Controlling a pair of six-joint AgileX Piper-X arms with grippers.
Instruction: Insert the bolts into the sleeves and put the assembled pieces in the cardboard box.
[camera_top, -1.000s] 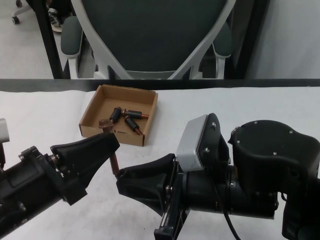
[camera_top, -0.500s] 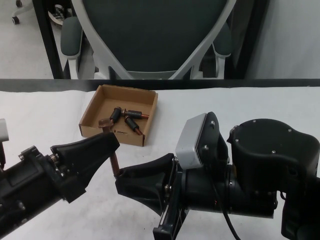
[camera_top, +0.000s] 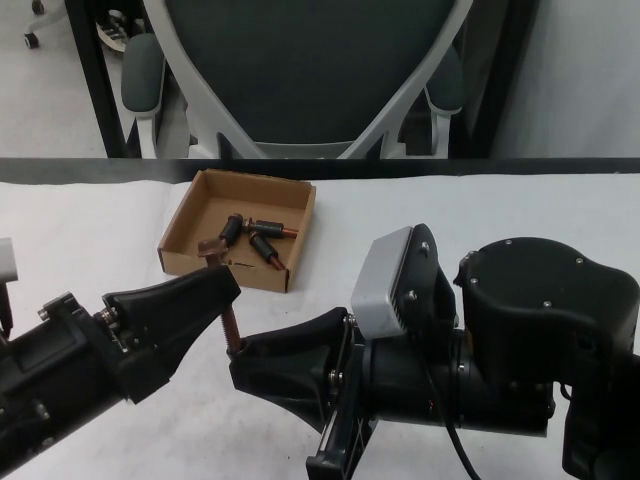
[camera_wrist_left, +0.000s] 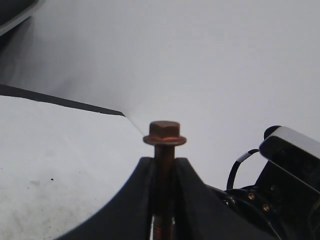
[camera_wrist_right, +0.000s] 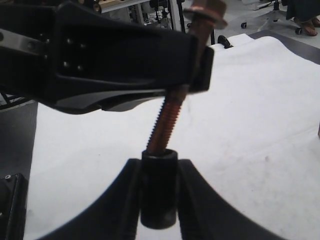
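- Metal of a copper tone is seen in the bolt (camera_wrist_left: 164, 136): a hexagonal head with a flange beneath it, and a shank cut with fine thread.
- The bolt is held nearly upright, just under its head, by the left hand (camera_wrist_left: 164, 172), whose smooth, black, tapering fingers are clenched on the shank from both sides.
- A dark, matt, cylindrical sleeve (camera_wrist_right: 159, 190) is grasped by the right hand (camera_wrist_right: 159, 170). Two black fingers are pressed against the sleeve's sides, and its open end is turned up.
- The threaded end of the bolt is set at the mouth of the sleeve; how deep it sits inside cannot be told.
- Both parts are held in the air above the tabletop (camera_top: 500, 215), near the front wall of the cardboard box (camera_top: 225, 268).
- The cardboard box is plain brown and open at the top, with low walls. Assembled pieces (camera_top: 264, 245), dark sleeves with copper-toned bolts in them, are laid on its floor.
- The tabletop is covered by a white cloth with a slightly grained surface marked by a few small dark specks.
- A dark edge strip is seen along the far side of the tabletop. Behind it an office chair (camera_top: 300, 60) with a dark back, a pale frame and padded armrests is placed on a light floor.
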